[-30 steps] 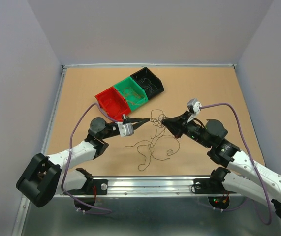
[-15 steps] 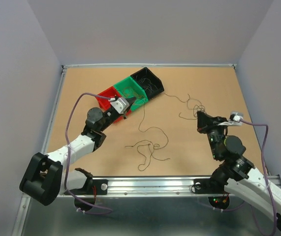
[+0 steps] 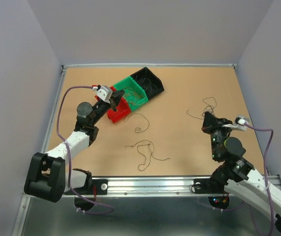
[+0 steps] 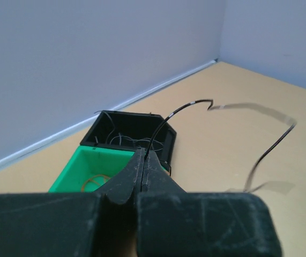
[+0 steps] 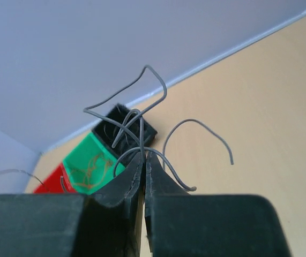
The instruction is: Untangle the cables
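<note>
The cables lie in three lots. One dark strand (image 4: 195, 101) is pinched at the very tips of the left gripper (image 4: 143, 160), whose jaws are shut tight on it. From the tips it rises forward, bends off to the gripper's right and trails down to the table (image 3: 189, 88) on that side, so its long axis runs away from the bins. A curly clump (image 5: 146, 67) of thin grey-dark wire sprouts up from the fully closed right gripper (image 5: 143, 160). The loose tangle (image 3: 149, 150) rests on the board between the two arms, nearer the bases and apart from both grippers.

The left gripper hangs over the red bin (image 3: 114, 112); the green bin (image 4: 88, 166) sits just ahead of its fingertips and the black bin (image 4: 131, 128) straight beyond that. For a dark strand the black bin looks the likely home — a short reach forward, dragging the trailing end along behind. The left arm is far nearer the bins.
</note>
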`<state>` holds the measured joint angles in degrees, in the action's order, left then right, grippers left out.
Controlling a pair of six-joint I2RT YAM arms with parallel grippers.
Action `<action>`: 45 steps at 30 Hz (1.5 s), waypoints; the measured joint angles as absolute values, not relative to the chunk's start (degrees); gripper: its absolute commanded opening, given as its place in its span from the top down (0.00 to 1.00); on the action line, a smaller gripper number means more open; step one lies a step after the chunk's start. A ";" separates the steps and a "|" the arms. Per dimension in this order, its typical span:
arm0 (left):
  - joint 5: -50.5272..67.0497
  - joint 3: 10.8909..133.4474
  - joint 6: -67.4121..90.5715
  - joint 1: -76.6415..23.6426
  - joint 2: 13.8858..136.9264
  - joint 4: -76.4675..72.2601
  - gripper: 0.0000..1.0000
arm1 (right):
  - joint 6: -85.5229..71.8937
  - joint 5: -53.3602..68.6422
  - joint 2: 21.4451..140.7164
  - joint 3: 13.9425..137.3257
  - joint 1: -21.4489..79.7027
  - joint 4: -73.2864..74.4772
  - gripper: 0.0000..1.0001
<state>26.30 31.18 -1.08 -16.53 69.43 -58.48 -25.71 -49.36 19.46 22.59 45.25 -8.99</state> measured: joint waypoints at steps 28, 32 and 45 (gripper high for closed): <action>38.59 29.54 -4.14 -16.53 59.70 -58.94 1.00 | -16.86 -5.39 132.88 109.91 29.78 0.82 1.00; 38.59 29.52 -4.27 -16.53 60.31 -58.92 1.00 | -18.17 -8.16 141.08 115.81 28.75 3.86 1.00; 38.79 29.50 -4.69 -16.53 61.01 -58.94 1.00 | -11.73 -10.94 138.28 111.85 26.57 12.05 0.59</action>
